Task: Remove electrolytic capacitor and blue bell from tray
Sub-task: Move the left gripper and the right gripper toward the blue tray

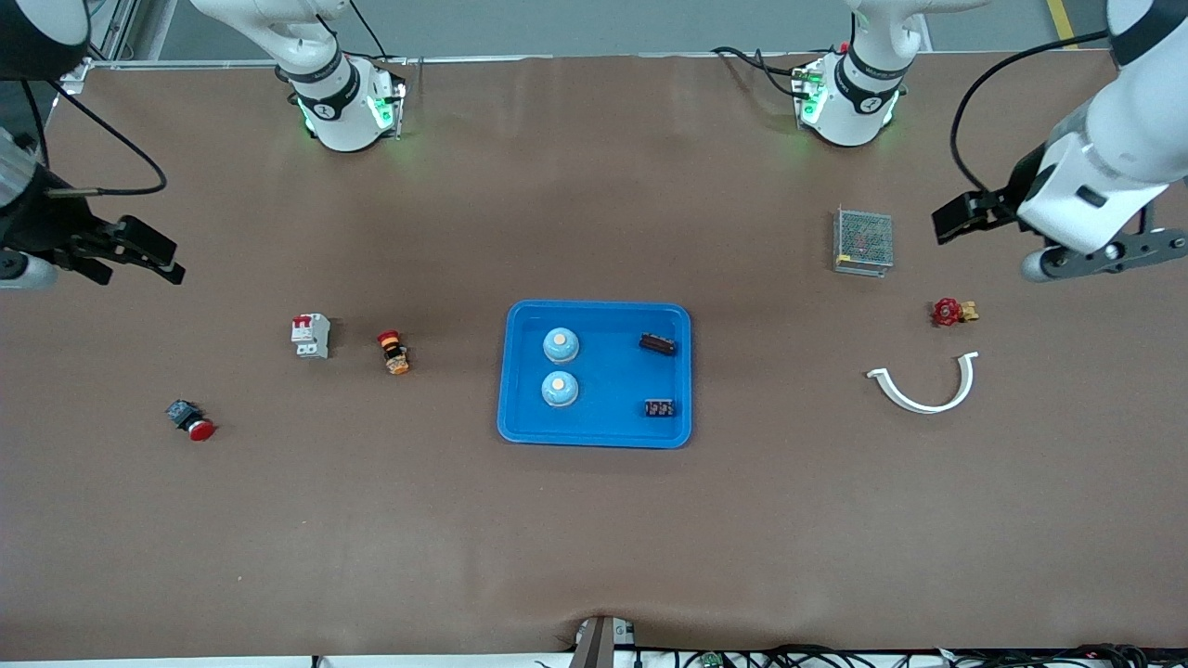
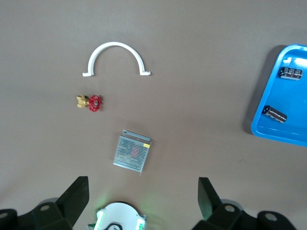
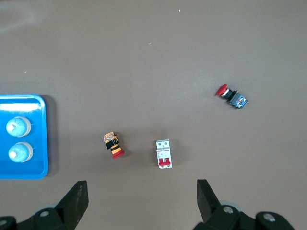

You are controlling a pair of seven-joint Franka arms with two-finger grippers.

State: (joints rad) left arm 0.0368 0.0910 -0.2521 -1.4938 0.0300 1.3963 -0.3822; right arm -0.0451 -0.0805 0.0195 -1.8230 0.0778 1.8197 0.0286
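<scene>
Holding: shallow bright-blue rectangular plastic tray near the middle of the table, carrying four items, none removed yet.
Bells: two pale-blue dome bells, one farther from the front camera, one nearer, both at the right arm's end of the tray.
Capacitors: dark cylindrical electrolytic capacitor lying on its side, and a dark capacitor block nearer the camera, both at the left arm's end of the tray.
Left end effector: fingers wide apart, empty, up over the table near the grey metal mesh box.
Right end effector: fingers wide apart, empty, up at the right arm's end of the table.
Step advice: probably each arm takes its nearer item; descend straight, straddle the capacitor across its body, grip the bell low on its dome, and clear the raised rim.
Surroundings: white plastic half-ring clamp, red-handled brass valve, white circuit breaker, orange-and-red push button, red mushroom button.
Obstructions: none near the tray; all are well apart.
</scene>
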